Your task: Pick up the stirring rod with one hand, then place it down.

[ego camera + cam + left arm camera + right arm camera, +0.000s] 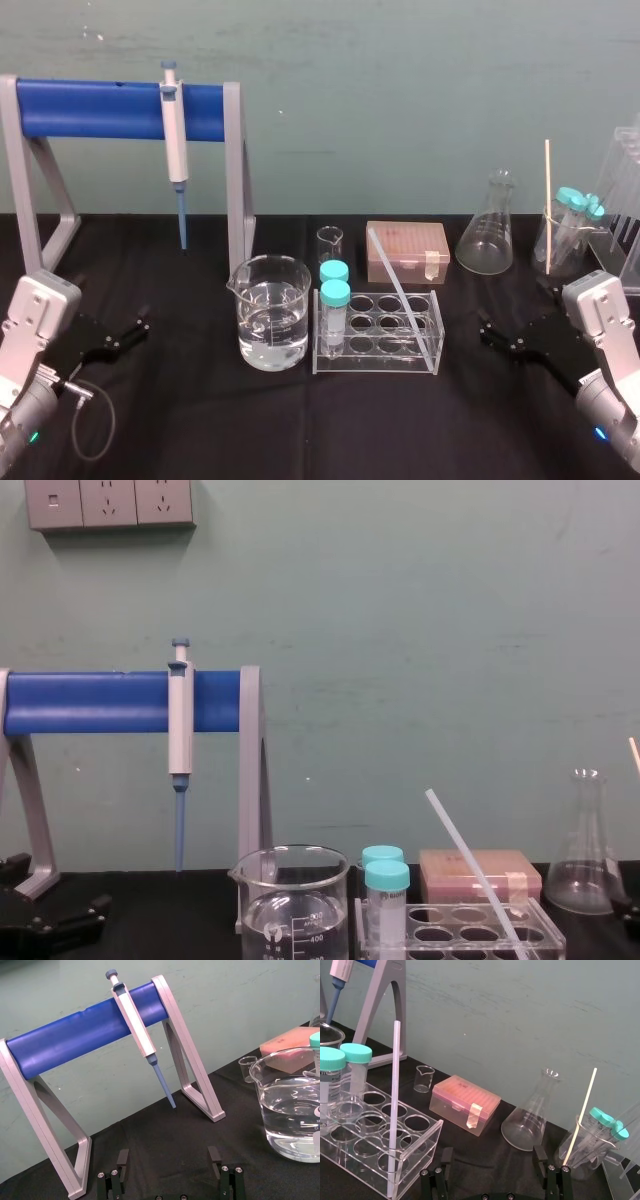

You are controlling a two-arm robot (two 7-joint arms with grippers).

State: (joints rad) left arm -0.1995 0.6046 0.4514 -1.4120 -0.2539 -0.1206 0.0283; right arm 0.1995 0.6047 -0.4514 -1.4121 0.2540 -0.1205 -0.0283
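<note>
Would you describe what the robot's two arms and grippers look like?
The left gripper and right gripper are black, each with two jointed fingers. Each sits on a boxy silver-white wrist housing. A grey cable loops from the left arm, and both arms carry a small lit indicator.

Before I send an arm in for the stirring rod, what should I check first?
1. Stirring rod found: ok, leaning tilted in the test tube rack, at its right end.
2. Right gripper open: ok, fingers apart, right of the rack.
3. Capped tubes away from the rod: ok, at the rack's left end.
4. Left gripper parked: ok, open, left of the beaker.
5. Rod's lower end free in its well: cannot tell.
</note>
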